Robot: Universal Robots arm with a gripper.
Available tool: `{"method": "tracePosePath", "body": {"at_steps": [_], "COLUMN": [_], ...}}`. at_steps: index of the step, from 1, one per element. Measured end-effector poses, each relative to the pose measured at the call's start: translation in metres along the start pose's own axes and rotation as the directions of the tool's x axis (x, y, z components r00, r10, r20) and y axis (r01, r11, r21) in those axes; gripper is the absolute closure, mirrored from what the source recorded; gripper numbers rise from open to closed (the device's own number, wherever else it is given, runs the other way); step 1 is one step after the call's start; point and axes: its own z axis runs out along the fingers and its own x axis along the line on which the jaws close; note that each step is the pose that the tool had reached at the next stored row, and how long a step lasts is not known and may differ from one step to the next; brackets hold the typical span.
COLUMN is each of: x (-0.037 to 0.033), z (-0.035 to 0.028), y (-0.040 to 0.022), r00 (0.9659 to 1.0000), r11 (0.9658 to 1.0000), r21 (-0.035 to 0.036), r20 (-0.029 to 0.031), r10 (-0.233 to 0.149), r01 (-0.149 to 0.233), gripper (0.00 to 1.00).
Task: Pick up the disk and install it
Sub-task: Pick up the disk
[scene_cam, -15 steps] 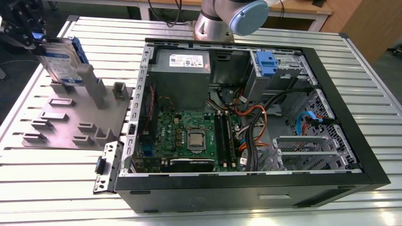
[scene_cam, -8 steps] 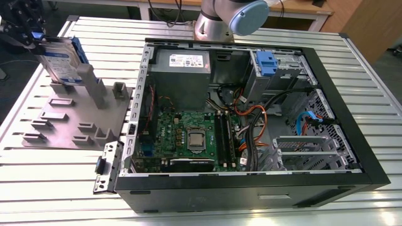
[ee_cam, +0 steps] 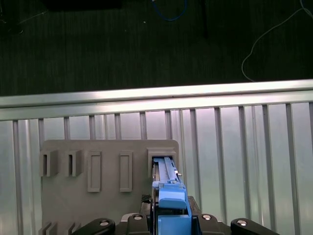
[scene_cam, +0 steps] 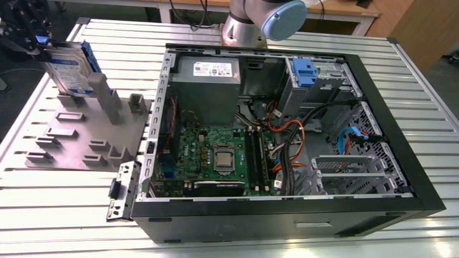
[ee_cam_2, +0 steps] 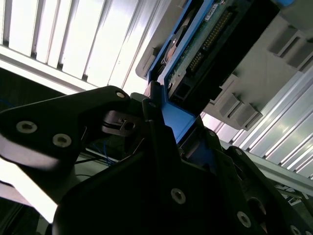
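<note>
Exterior view: the pincer (scene_cam: 37, 44) sits at the far left, clamped on the upper end of the disk (scene_cam: 68, 72). The disk stands upright on edge, label face showing, with a blue rail (scene_cam: 89, 56) along its side. Its lower end rests in a slot of the grey holder (scene_cam: 79, 137), which lies flat on the slatted metal surface (scene_cam: 57, 215).

Just beside the holder, toward the exterior view's right, an open case (scene_cam: 401, 140) lies on its side on the same surface. Inside it are a green board (scene_cam: 215, 153), a grey power supply (scene_cam: 208, 80) and a metal cage (scene_cam: 319, 80) with a blue latch (scene_cam: 304, 72). The disk is well apart from that cage. The arm's base (scene_cam: 248, 24) rises behind the case.

In the first wrist view, the disk's blue edge (ee_cam: 168, 196) runs between the black fingers (ee_cam: 100, 225) down into a corner slot of the holder (ee_cam: 98, 205). In the second wrist view, a finger (ee_cam_2: 151, 112) presses against the blue rail (ee_cam_2: 178, 120).
</note>
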Motion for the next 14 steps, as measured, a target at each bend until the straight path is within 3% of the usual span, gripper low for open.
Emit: {"method": "tracePosePath", "body": {"at_steps": [14], "x": [-0.0002], "z": [-0.0048], "y": [0.0000], "r00": [1.0000], "r11": [1.0000], "r21": [0.0001], "r20": [0.0000], "r10": [0.000], "r01": [0.000], "gripper": [0.64]}}
